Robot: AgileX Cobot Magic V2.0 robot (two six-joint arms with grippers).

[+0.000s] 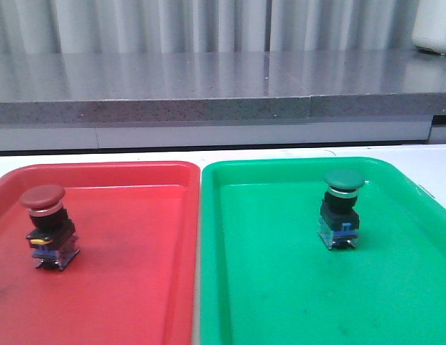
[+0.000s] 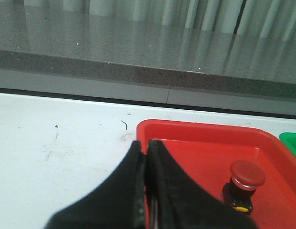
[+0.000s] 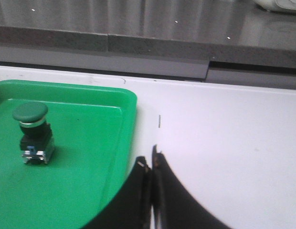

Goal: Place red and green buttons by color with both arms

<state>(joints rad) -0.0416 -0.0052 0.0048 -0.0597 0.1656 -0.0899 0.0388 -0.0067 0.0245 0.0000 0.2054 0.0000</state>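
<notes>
Glossy plastic red tray point(image 1: 137, 287), glossy green tray point(image 1: 295, 302), matt-capped red button point(image 1: 43, 198), speckled stone-like ledge point(image 1: 173, 108)

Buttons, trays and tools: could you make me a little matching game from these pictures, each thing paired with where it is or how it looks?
Things:
1. red button
2. green button
3. left tool
4. right tool

States:
A. stands upright in the green tray
B. shut, empty, by the red tray's corner
C. stands upright in the red tray
D. shut, empty, beside the green tray's edge

Pairs: 1-C, 2-A, 3-B, 4-D
</notes>
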